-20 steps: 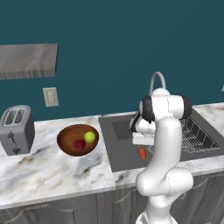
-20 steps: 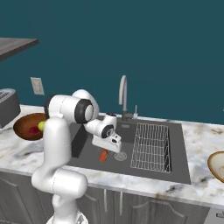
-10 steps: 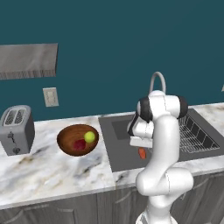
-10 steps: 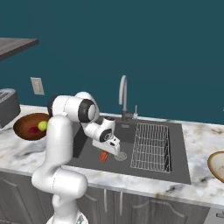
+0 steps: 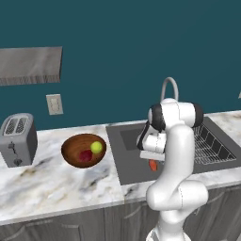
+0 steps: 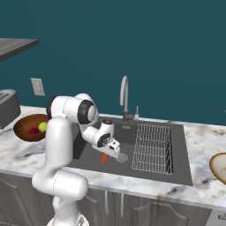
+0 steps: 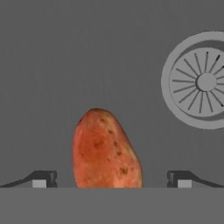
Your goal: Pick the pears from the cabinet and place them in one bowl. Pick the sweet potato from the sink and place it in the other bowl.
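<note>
Down in the sink, the gripper [image 7: 109, 179] stood spread wide and empty, one dark fingertip [image 7: 41, 178] on each side of the sweet potato [image 7: 106, 151], neither pad touching it. The tuber lay on the dark basin floor between the jaws, its long axis pointing away from the hand, with the round drain [image 7: 199, 81] off to one side and apart from it. From the right base view the gripper [image 6: 113, 151] hung low over the sink [image 6: 181, 170], with the sweet potato [image 6: 104, 158] just under it, beside the drain and short of the wire rack [image 6: 152, 148]. The left base view showed the same orange-red tuber [image 5: 153, 165] peeking out below the white wrist.

Out on the marble counter to the left, the dark wooden bowl [image 5: 70, 155] already held both pears, the yellow-green pear [image 5: 96, 147] resting against the dark red pear [image 5: 85, 155], so the first half of the job looked finished. The toaster [image 5: 18, 139] stood beyond it. The tan bowl [image 6: 218, 167] sat at the far right edge of the counter, well apart from the sink, and nothing could be seen inside it.

What remained, as I judged it, was closing on the sweet potato, lifting it clear of the basin and carrying it across to the tan bowl.
</note>
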Robot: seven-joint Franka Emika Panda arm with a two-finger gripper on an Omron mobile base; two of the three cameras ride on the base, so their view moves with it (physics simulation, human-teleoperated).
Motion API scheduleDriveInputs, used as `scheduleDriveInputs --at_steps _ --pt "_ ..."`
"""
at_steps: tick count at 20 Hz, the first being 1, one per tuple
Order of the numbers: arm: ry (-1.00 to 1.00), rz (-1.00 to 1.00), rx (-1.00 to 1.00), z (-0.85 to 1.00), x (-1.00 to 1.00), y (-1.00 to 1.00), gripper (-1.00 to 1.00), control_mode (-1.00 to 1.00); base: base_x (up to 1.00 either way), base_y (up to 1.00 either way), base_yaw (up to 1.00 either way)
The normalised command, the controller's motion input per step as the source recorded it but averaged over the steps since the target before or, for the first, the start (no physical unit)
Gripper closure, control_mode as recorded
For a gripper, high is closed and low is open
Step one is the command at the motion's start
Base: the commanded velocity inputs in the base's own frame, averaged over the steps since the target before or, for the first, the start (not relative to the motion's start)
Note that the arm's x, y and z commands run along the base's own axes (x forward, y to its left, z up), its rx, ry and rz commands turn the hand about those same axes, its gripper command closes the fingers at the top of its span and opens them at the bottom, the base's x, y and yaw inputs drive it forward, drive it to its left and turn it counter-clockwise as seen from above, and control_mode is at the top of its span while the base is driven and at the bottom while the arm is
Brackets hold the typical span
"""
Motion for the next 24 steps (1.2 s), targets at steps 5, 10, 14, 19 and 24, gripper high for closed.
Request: scheduleDriveInputs --at_steps 5,10,14,19,24 --pt "-0.03 0.00 0.00 0.00 -0.12 0.00 -1.00 -1.00 0.00 0.00 0.00" --pt "0.00 0.00 0.00 0.00 0.06 0.00 -1.00 -1.00 0.00 0.00 0.00" --pt "0.00 0.00 0.00 -0.07 0.20 0.00 -1.00 -1.00 0.00 0.00 0.00" --pt "0.00 0.00 0.00 -0.20 0.14 0.00 -1.00 -1.00 0.00 0.00 0.00" --pt "0.00 0.00 0.00 0.00 0.00 0.00 -1.00 -1.00 0.00 0.00 0.00"
